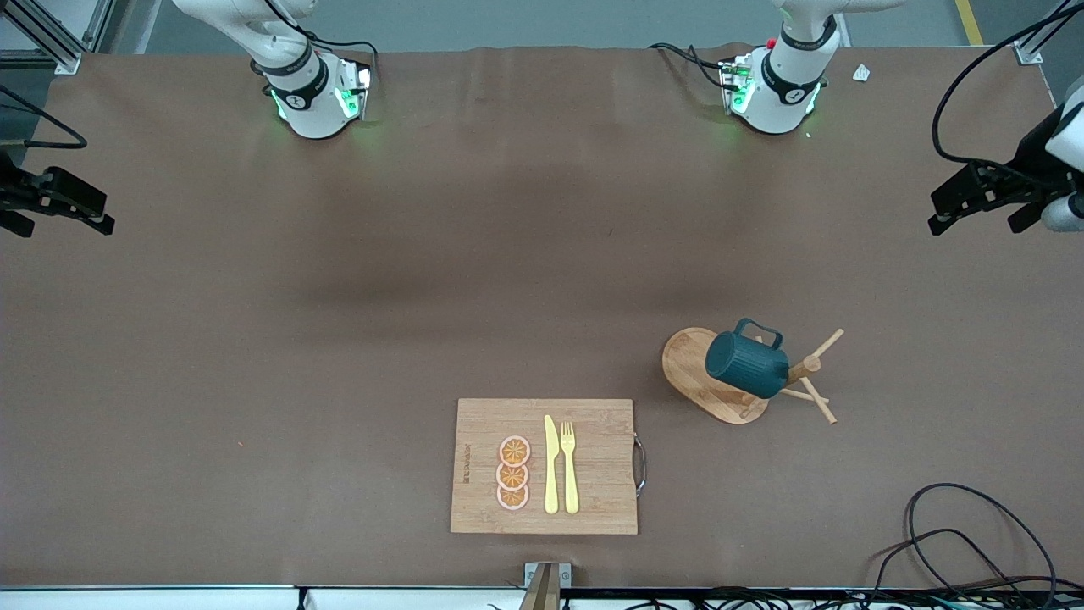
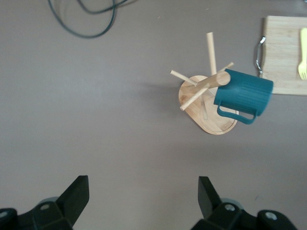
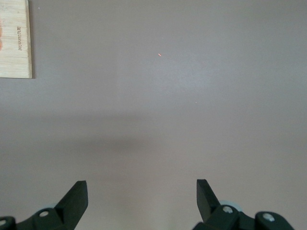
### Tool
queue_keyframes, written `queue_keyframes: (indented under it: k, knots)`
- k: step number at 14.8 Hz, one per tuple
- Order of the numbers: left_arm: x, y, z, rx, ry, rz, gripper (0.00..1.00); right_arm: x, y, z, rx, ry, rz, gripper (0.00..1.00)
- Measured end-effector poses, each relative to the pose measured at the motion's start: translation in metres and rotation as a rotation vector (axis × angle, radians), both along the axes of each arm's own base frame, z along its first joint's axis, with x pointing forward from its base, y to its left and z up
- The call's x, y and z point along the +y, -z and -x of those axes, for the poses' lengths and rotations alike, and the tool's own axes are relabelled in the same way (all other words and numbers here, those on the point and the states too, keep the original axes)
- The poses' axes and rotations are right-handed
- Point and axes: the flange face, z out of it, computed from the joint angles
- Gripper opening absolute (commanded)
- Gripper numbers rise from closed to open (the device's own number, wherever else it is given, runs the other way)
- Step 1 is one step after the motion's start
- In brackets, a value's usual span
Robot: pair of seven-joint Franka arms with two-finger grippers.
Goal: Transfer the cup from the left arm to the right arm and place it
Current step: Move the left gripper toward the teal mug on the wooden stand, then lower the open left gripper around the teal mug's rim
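One cup (image 1: 747,365) on rack (image 1: 716,375); left claw (image 2: 143,197), right claw (image 3: 142,196) both wide, empty

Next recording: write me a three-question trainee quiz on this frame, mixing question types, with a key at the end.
1. True or false: the small dark teal ribbed cup stands upright on the bamboo cutting board.
2. Which items lie on that board? A) yellow plastic knife, yellow plastic fork and three orange slices; B) a spoon and a plate; C) nothing.
3. Fill in: the left gripper and right gripper both have their fingers ____.

Key:
1. False; it hangs tilted on a peg of the wooden peg rack.
2. A.
3. Open, holding nothing.
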Motion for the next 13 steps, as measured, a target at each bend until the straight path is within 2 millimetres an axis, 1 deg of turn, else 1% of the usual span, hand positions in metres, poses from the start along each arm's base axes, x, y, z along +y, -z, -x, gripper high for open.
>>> queue_keyframes:
  k: [4,6,10,13]
  knots:
    - [-0.014,0.029,-0.010,0.088,-0.229,0.101,0.99,0.001,0.000,0.000,0.000,-0.001,0.000,1.00]
    - [-0.021,0.048,-0.018,0.144,-0.329,0.165,0.98,0.001,0.000,0.000,0.000,-0.001,0.000,1.00]
    - [-0.032,0.094,-0.043,0.224,-0.512,0.241,1.00,0.001,0.000,0.000,0.001,-0.001,0.000,1.00]
    - [-0.045,0.119,-0.057,0.243,-0.640,0.247,1.00,0.001,0.000,0.000,0.001,-0.001,0.000,1.00]
